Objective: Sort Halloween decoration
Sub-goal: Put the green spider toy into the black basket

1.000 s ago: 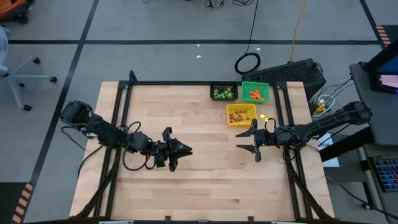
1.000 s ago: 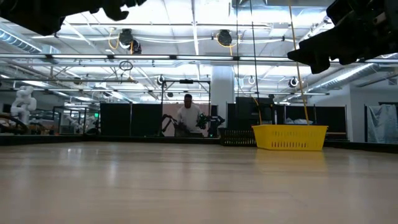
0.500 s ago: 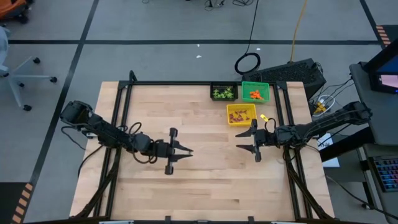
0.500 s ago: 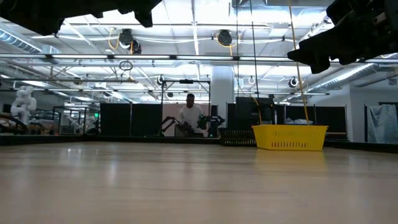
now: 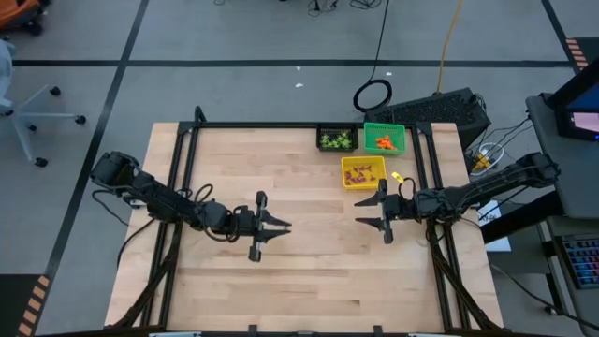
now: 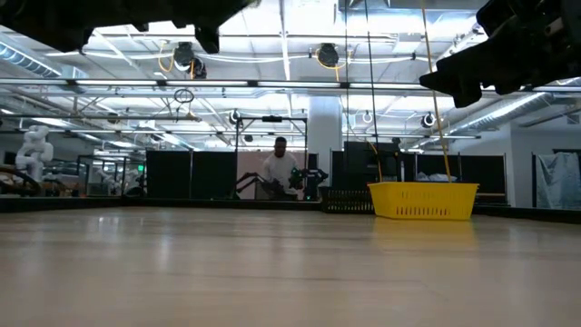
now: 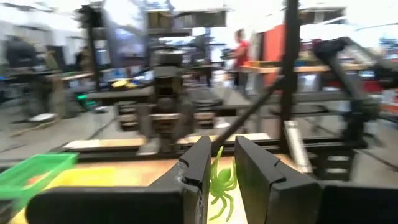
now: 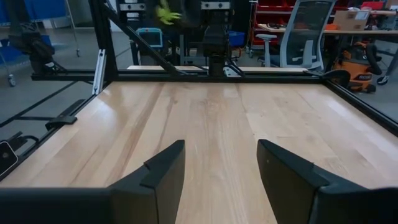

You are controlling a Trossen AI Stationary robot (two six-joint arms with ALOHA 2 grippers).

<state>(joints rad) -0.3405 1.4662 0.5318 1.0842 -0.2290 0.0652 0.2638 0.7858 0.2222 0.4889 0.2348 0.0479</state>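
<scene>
High view – table: pale wooden planks inside a black metal frame [image 5: 281, 126], filling the middle of the frame.
High view – left gripper [image 5: 281, 226]: left of centre, raised over bare wood, pointing toward the right edge of the picture; what it carries is too small to make out here.
High view – right gripper [image 5: 367, 212]: right of centre, pointing toward the left edge, fingers spread wide with nothing between them.
High view – bins: three square ones at upper right; black bin [image 5: 336, 139] with light-green trinkets [image 5: 333, 141], green bin [image 5: 384, 138] with orange trinkets [image 5: 383, 143], yellow bin [image 5: 363, 171] just below them with purple trinkets [image 5: 361, 172].
Low view – surroundings: smooth wood across the lower half; the yellow bin [image 6: 423, 200], a ribbed mesh-sided plastic basket, stands right of centre; dark arm parts hang at the upper corners; a person [image 6: 277, 169] stands far off at centre.
Left wrist view – spider: a light-green plastic spider [image 7: 220, 183] sits at lower centre, pinched between the two dark, flat fingers [image 7: 199, 168]; thin bent legs splay out both above and below its small body, its long axis running up and down, across the way the fingers point.
Left wrist view – jaws: clamped narrowly on the spider.
Left wrist view – bins: green bin [image 7: 28, 171] at lower left, mesh-walled.
Right wrist view – jaws: two dark angular fingers [image 8: 165, 171] at the bottom, standing well apart over bare wood.
Right wrist view – far side: the left arm faces it at top centre, a light-green speck [image 8: 166, 12] beside it.
</scene>
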